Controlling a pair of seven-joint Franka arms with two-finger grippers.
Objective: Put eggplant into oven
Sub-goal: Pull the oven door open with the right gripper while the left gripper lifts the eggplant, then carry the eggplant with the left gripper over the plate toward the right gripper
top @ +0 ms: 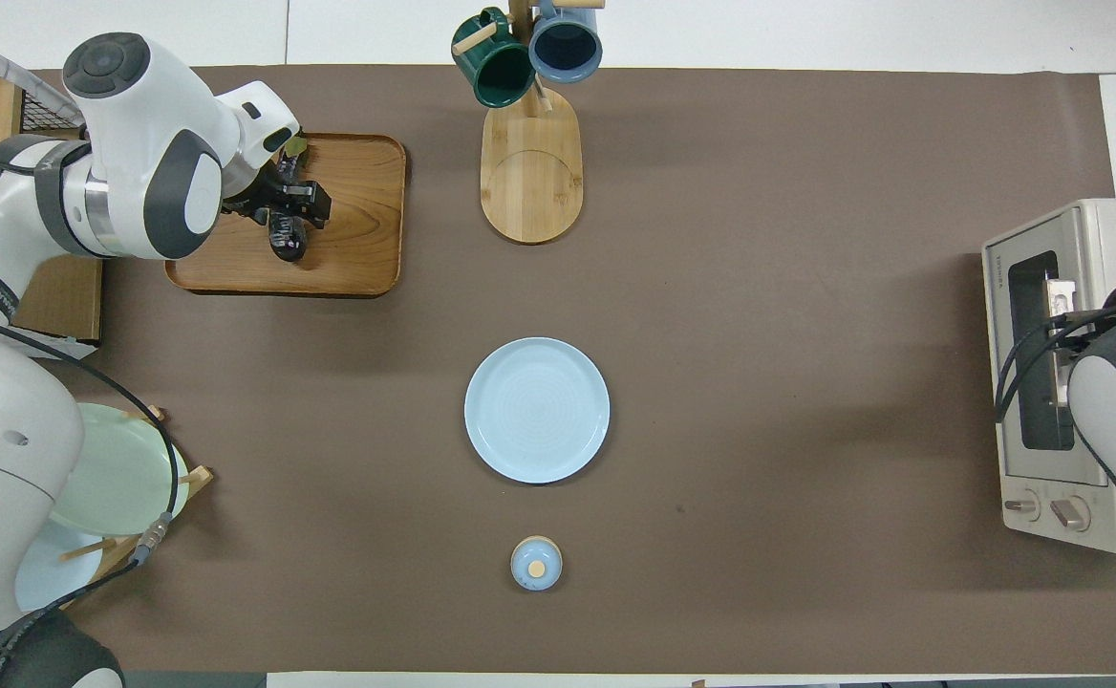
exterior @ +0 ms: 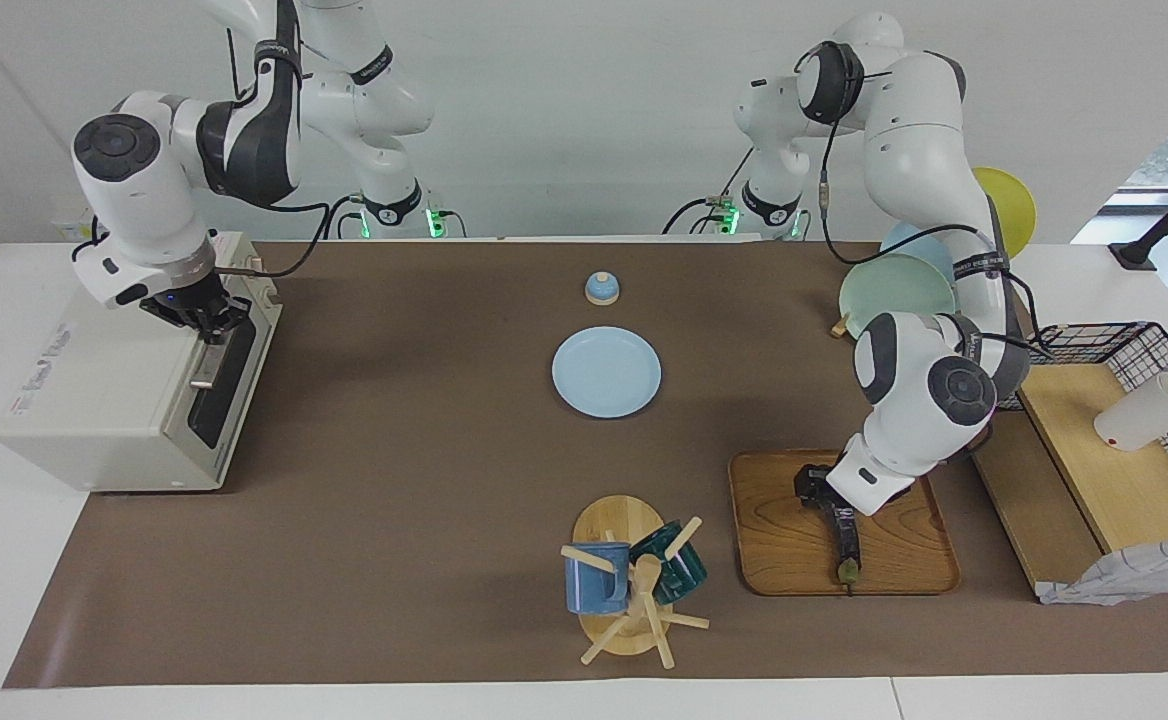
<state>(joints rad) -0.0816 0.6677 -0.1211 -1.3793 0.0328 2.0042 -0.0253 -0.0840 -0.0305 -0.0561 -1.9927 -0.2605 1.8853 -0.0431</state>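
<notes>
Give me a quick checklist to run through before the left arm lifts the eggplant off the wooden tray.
1. Long dark purple eggplant lying on the wooden tray: ok.
2. Left claw down at the eggplant's end nearer the robots: ok.
3. Left claw firmly closed on the eggplant: cannot tell.
4. Off-white toaster oven door open: not ok, the dark glass door looks closed.
5. Right claw at the oven's silver bar handle: ok.
6. Light blue round plate lies between tray and oven: ok if carried over it.
</notes>
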